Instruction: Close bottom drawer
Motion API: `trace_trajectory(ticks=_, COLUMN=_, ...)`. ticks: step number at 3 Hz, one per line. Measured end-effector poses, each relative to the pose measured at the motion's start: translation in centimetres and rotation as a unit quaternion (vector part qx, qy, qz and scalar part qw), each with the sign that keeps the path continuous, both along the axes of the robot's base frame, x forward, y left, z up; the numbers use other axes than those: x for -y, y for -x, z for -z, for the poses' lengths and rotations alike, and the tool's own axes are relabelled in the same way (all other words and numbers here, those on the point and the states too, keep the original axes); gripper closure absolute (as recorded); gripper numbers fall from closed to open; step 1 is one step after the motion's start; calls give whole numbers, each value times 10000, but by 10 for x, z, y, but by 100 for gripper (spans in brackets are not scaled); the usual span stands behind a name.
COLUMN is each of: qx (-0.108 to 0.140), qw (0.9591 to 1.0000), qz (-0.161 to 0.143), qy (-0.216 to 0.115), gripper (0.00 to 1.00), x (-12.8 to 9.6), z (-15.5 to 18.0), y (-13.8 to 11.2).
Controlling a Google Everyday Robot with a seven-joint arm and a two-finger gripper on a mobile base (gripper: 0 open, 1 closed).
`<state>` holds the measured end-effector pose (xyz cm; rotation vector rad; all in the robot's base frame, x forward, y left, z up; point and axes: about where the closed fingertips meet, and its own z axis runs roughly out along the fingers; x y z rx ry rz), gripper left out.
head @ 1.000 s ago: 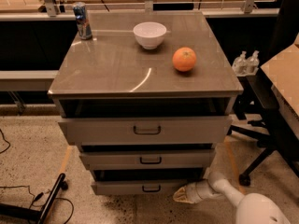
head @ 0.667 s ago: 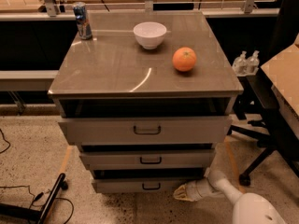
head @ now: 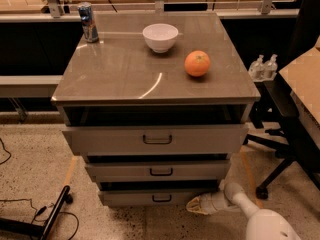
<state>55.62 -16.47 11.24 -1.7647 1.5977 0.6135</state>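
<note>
The bottom drawer [head: 150, 197] is the lowest of three grey metal drawers in the cabinet; it has a shallow front and a small dark loop handle [head: 161, 198], and stands pulled out a little, with a dark gap above it. My gripper [head: 196, 206] is low at the bottom right, at the drawer front's right end, close to or touching it. The white arm [head: 265, 224] runs off to the lower right.
The middle drawer [head: 157, 171] and the tall top drawer [head: 155, 139] are also pulled out. On the cabinet top [head: 125, 69] stand a can [head: 89, 23], a white bowl [head: 160, 37] and an orange [head: 197, 64]. An office chair [head: 292, 119] stands at the right; cables [head: 30, 219] lie at the left.
The gripper and arm have stayed at the bottom drawer's right end, with only a slight shift. The bottom drawer has moved in slightly; the other drawers look unchanged.
</note>
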Motion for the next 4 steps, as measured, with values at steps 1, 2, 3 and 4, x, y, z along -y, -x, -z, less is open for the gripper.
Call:
trace_trajectory(ticks=1, qx=27, qw=10000, qz=37, qy=-15, gripper=100, x=2, z=-2, y=3)
trace_trajectory(ticks=2, qx=5, qw=9998, qz=112, qy=185, gripper=100, x=13, z=-12, y=10)
trace_trajectory(ticks=3, qx=-65, qw=9987, qz=213, qy=448, gripper=100, x=25, z=-31, y=28)
trace_trajectory(ticks=4, qx=-51, qw=9953, qz=368, qy=898, gripper=100, x=43, z=-61, y=37)
